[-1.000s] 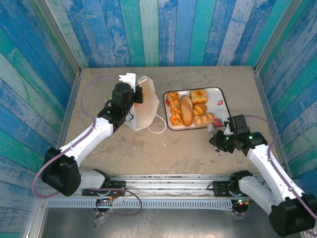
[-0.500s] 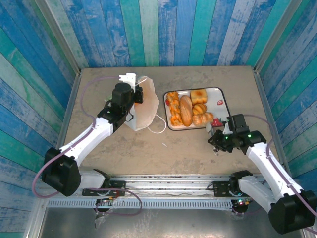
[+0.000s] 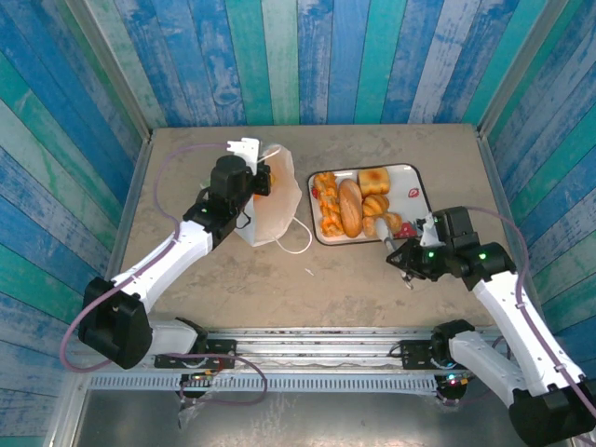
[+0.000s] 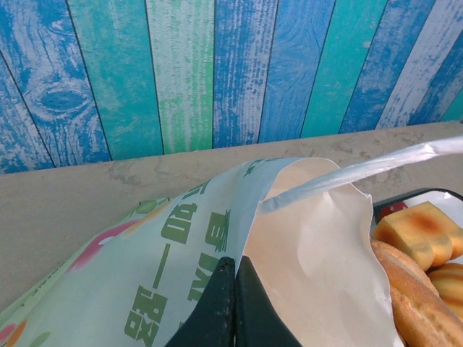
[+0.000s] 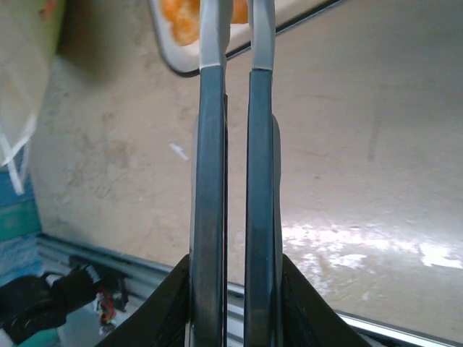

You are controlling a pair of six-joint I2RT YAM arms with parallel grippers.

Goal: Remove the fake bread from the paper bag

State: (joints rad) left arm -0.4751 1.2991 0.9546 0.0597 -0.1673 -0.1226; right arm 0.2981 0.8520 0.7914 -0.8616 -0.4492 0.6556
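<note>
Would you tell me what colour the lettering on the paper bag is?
Green, on the pale paper bag; clearest in the left wrist view.

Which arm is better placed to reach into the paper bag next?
Probably the right. The left gripper is shut on the rim of the paper bag, so it is occupied. The right gripper is part open and empty near the tray, free to move over.

Bare counter (image 3: 354, 279) lies open nearside. A narrow gap parts the paper bag (image 3: 277, 200) from the tray (image 3: 408, 176); plank walls (image 3: 307, 56) close three sides.
</note>
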